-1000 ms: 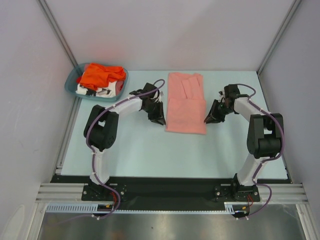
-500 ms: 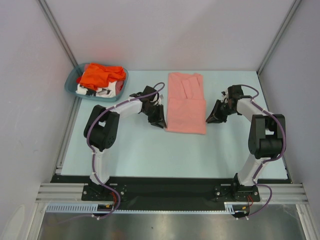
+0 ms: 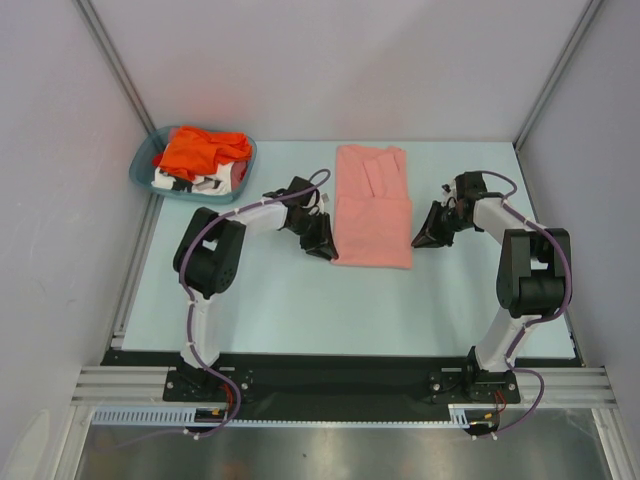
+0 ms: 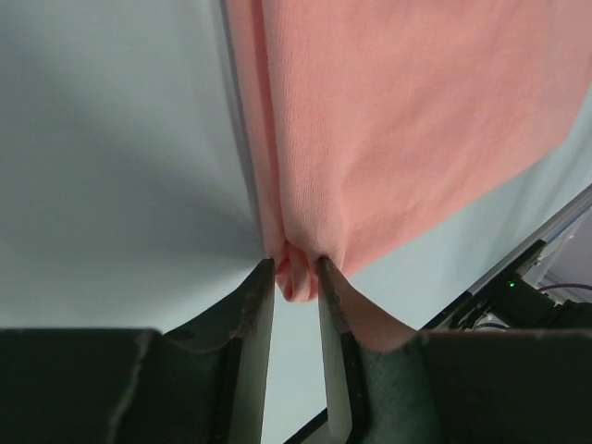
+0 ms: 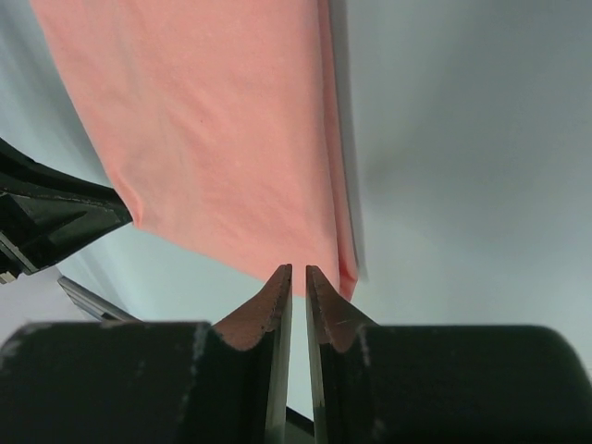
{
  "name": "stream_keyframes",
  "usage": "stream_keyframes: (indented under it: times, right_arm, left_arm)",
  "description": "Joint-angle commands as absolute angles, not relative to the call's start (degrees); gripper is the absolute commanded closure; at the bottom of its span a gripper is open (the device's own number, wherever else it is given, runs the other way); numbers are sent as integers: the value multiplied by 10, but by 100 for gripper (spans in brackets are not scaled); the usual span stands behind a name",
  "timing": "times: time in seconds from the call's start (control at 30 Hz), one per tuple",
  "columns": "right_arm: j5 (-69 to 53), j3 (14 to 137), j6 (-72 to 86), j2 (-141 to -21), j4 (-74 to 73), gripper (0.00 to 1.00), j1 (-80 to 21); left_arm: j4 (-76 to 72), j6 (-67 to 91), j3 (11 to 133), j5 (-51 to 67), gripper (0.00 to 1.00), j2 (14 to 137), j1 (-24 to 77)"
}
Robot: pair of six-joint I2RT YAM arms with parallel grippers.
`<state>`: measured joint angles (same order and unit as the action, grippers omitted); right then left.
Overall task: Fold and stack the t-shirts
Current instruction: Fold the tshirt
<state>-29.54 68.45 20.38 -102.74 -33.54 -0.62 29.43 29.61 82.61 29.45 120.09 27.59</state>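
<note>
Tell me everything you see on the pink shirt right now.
The pink shirt is plain salmon soft knit, folded into a long rectangle with sleeves folded on top, lying flat on the table lengthwise away from the arms. The left gripper pinches its near left corner, bunching cloth. The right gripper sits shut at the near right edge; hold unclear.

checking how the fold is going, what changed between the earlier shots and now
The left pincer slid toward the near edge along the left side of the salmon-pink t-shirt; its wrist view shows cloth pinched between the fingers. The right pincer barely shifted, beside the shirt's right edge. The shirt, and the teal basket holding the orange t-shirt and white t-shirt, stayed put.
</note>
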Motion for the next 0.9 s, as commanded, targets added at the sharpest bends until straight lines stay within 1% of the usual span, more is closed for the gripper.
stream_keyframes:
  times: [0.0,0.13,0.17,0.27,0.33,0.43,0.63,0.67,0.83,0.87]
  right_arm:
    - [-310,683,192,-1009,-326,84,-4]
    - [-311,674,187,-1015,-323,85,-4]
    - [-310,674,185,-1017,-323,85,-4]
    - [-309,669,187,-1024,-320,85,-4]
    - [-310,667,193,-1026,-313,85,-4]
    - [-312,665,206,-1030,-302,83,-4]
    - [-301,693,228,-1051,-285,82,-4]
    - [-297,700,234,-1059,-283,82,-4]
    - [-295,762,252,-1091,-267,78,-4]
    - [-301,772,256,-1098,-265,77,-4]
  left_arm:
    - [259,315,814,328,70,1199,275]
    - [248,323,802,330,74,1195,275]
    - [249,325,802,328,78,1197,274]
    - [257,325,797,314,85,1191,274]
    - [262,325,788,286,99,1177,274]
    - [249,337,753,258,100,1146,274]
    - [170,396,663,259,100,1106,279]
    - [154,406,657,268,100,1103,282]
    - [170,403,661,259,99,1107,290]
    - [173,399,662,257,96,1104,292]
